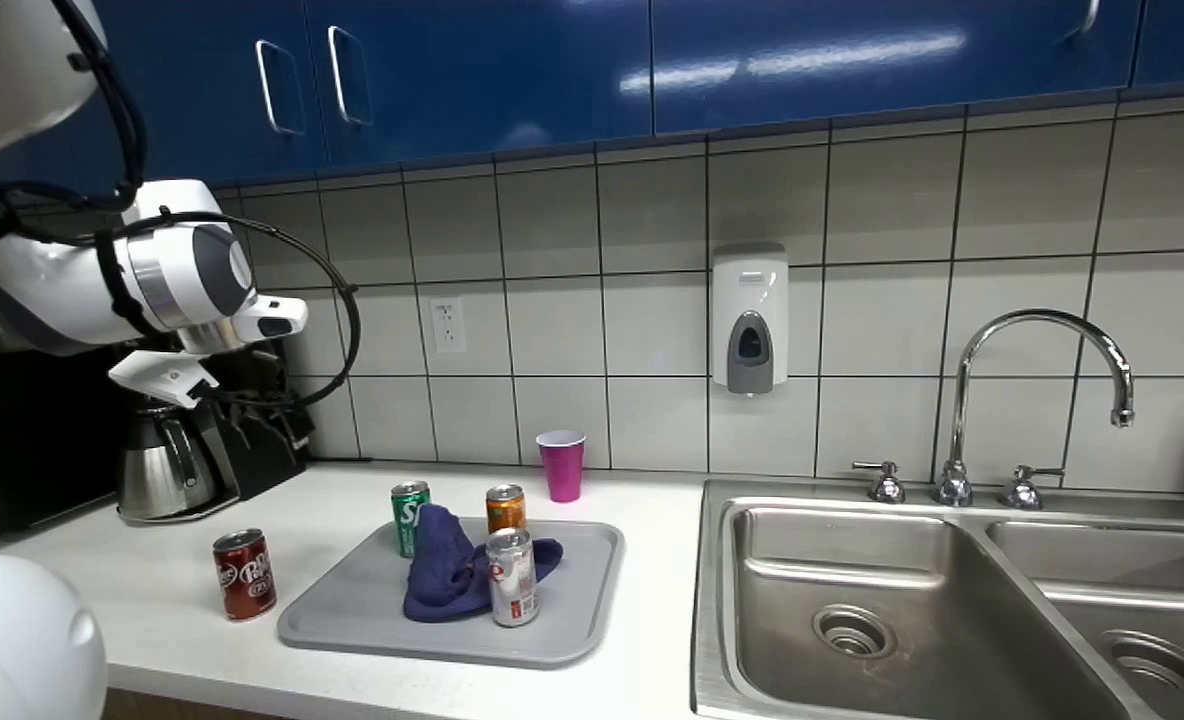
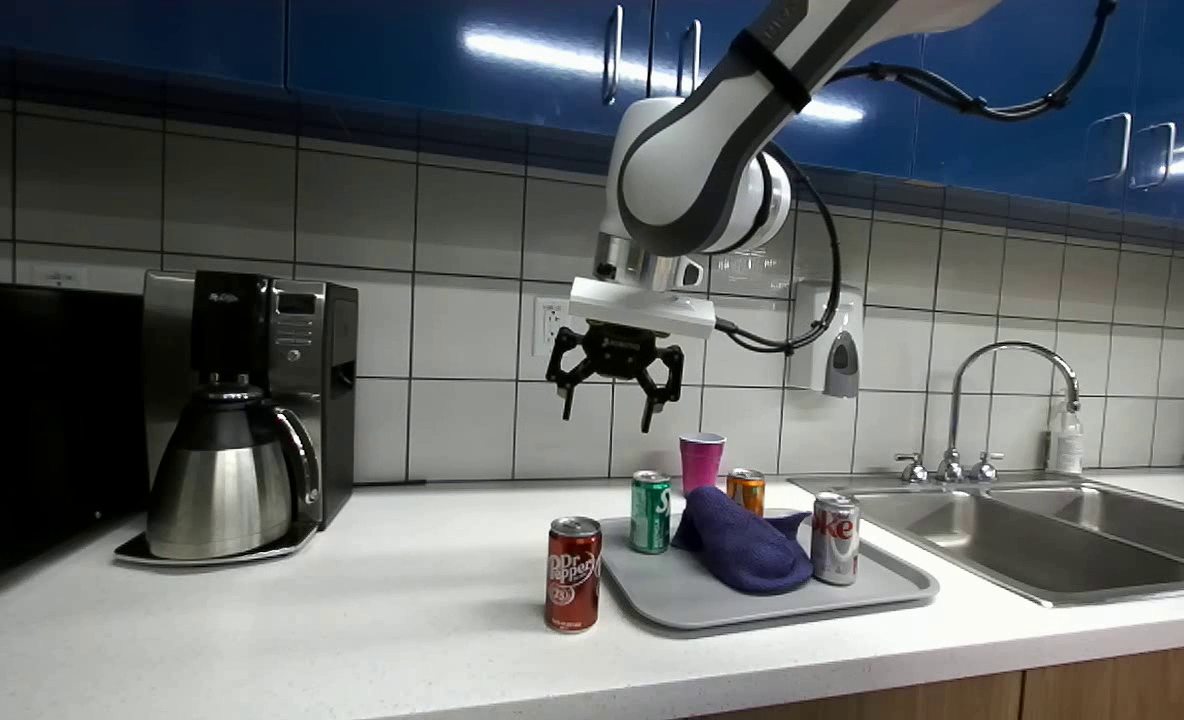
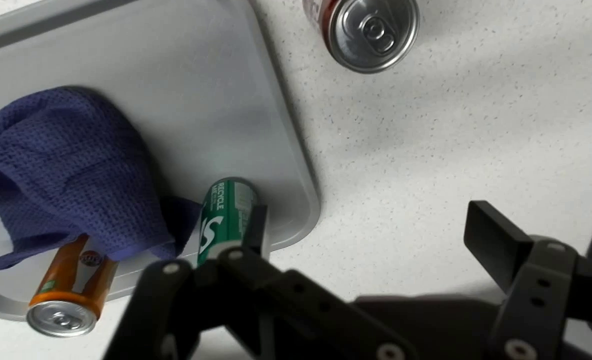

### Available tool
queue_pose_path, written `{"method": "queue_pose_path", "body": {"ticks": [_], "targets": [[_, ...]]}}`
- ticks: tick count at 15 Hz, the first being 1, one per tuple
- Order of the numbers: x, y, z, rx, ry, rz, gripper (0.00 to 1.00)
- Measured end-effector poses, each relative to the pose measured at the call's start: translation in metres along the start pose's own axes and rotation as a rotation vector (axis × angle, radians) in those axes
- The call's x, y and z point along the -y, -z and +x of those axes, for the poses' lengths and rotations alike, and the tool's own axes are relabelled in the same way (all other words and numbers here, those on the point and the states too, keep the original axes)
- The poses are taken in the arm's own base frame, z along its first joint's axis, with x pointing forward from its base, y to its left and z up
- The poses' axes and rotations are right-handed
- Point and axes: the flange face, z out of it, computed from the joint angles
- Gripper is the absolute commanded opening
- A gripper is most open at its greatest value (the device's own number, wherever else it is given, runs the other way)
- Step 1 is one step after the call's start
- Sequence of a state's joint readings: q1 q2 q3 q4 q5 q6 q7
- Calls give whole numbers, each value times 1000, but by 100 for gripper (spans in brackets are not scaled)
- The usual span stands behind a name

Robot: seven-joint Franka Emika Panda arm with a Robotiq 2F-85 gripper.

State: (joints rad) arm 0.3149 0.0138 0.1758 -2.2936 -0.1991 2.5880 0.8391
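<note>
Closest in the wrist view, end effector (image 3: 369,222) is hanging with jaws spread wide, holding nothing, pointing down over the bench (image 2: 402,620). Green Sprite can (image 2: 650,512), nearest it, is standing upright at a corner of the gray tray (image 2: 667,590), long axis vertical, top facing up. Purple cloth (image 2: 747,545) is lying bunched beside it; Dr Pepper can (image 2: 573,575) is standing off the tray.

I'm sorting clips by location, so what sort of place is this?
Probably a kitchenette, perhaps an office one: it has a double-basin metal sink, a drip coffee maker and a wall-mounted soap dispenser.
</note>
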Motion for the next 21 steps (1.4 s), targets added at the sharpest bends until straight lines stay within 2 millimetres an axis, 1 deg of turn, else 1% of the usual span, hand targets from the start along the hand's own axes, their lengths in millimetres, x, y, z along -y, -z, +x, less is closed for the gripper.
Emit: {"method": "queue_pose_path", "body": {"ticks": [7,12,16,21], "targets": [[-39,-4,28,16,-28,1,100],[-62,-10,42,34,-36,4,100],[-72,-18,51,43,-40,0,100],[-75,-29,62,51,-52,-4,100]]}}
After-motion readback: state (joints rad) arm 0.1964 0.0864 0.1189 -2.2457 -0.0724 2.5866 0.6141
